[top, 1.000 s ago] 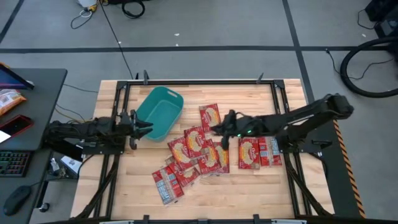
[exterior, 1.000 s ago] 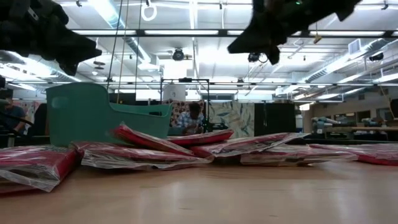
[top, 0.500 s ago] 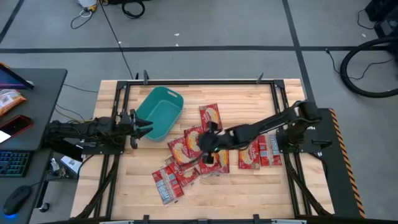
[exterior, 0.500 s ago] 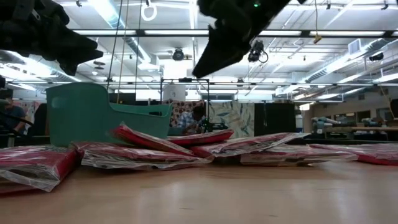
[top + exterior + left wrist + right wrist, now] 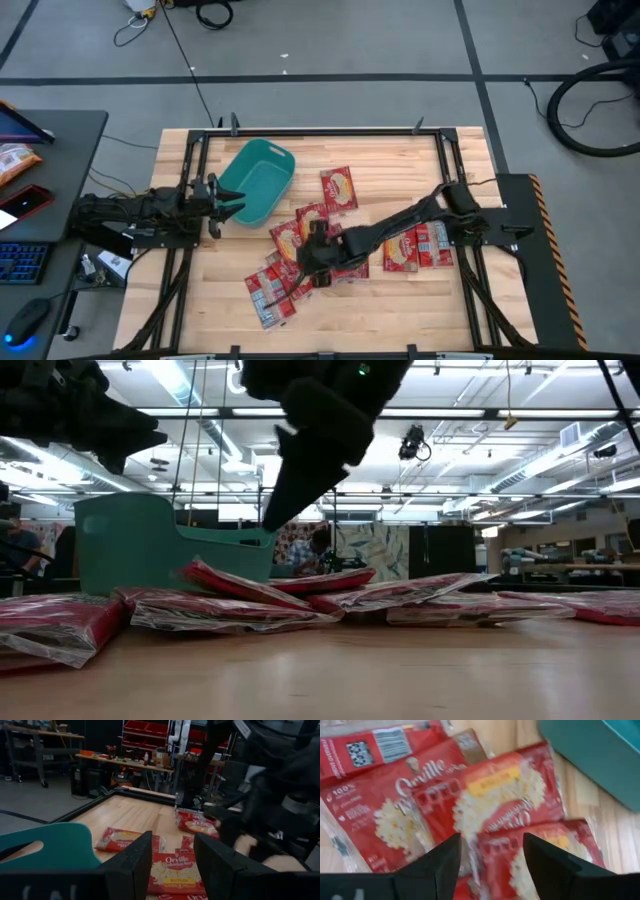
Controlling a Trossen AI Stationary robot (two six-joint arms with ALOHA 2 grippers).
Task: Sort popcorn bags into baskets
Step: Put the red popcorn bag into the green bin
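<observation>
Several red popcorn bags (image 5: 318,235) lie overlapping in a loose pile in the middle of the table, and more (image 5: 415,245) lie flat to its right. The teal basket (image 5: 257,180) stands at the far left. My right gripper (image 5: 311,262) hangs open above the pile's near side, slanting down. In the right wrist view its fingers stand over a bag with a yellow-cream picture (image 5: 495,795), touching nothing. My left gripper (image 5: 228,200) waits open and level beside the basket's left wall (image 5: 45,851).
A single bag (image 5: 338,187) lies toward the far edge, right of the basket. Bags with white-grey panels (image 5: 268,292) lie at the near left of the pile. A black frame (image 5: 320,131) borders the tabletop. Bare wood (image 5: 400,305) shows along the near edge.
My right gripper has swung from beside the far single bag toward the table's left and near edge. It has come lower over the pile and tipped its fingers downward. The bags and the basket lie as before.
</observation>
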